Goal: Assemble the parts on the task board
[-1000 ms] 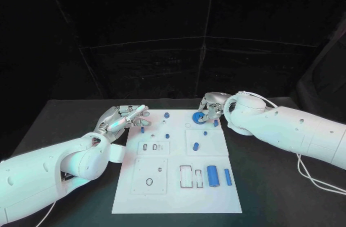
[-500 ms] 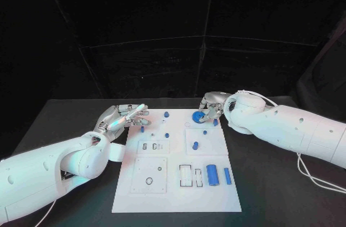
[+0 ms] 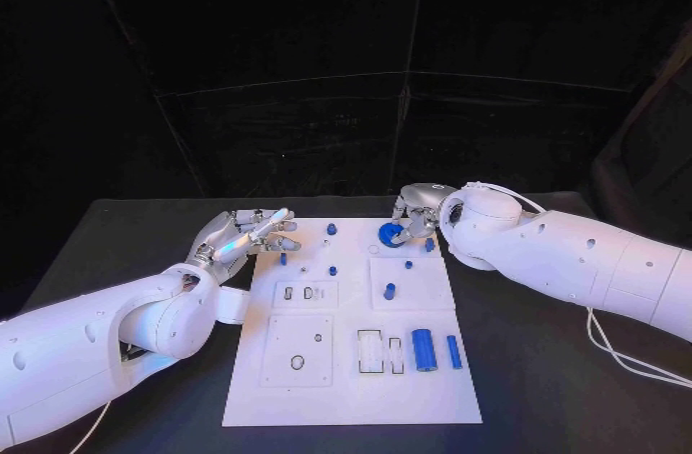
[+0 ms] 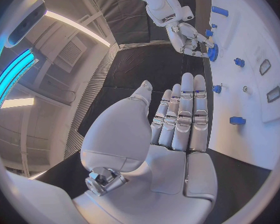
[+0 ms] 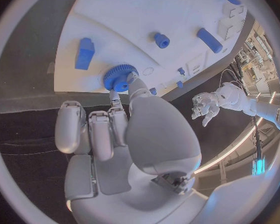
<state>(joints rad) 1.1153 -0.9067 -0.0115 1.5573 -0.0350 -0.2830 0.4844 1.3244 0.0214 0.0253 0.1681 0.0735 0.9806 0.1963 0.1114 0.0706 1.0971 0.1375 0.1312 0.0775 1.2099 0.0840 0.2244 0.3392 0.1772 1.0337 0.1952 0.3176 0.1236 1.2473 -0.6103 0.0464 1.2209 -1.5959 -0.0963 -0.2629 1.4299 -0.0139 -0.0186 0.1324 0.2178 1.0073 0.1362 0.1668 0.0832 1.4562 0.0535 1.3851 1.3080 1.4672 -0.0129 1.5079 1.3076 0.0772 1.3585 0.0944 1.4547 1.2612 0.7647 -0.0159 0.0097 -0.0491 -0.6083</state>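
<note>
White task board (image 3: 353, 374) lay flat mid table (image 3: 548, 394), long side running away from the robot; nearest rows held a tall blue cylinder (image 3: 424, 349) with a slimmer blue bar (image 3: 453, 351) just beside it to the right, and recessed slots (image 3: 382, 352) to their left; one small ring-shaped slot (image 3: 297, 362) sat in the left near panel; further up, a short blue peg (image 3: 389, 292) stood in the right square panel; small blue studs (image 3: 333, 270) dotted the middle of the board; another blue piece (image 3: 330, 229) sat near the far edge. Left hand (image 3: 248, 234) hovered at the board's far left edge, fingers stretched out straight and close together, palm bare, holding nothing; left wrist view showed the same flat open palm (image 4: 171, 134) above the dark table beside the board. Right hand (image 3: 418, 214) sat at the far right part of the board, its fingertips (image 5: 118, 100) pinching a blue toothed gear (image 3: 392, 235); in the right wrist view the gear (image 5: 119, 77) lay against the board near its edge; other fingers curled in beside it; a blue block (image 5: 84, 53) lay near the gear, apart from it.
</note>
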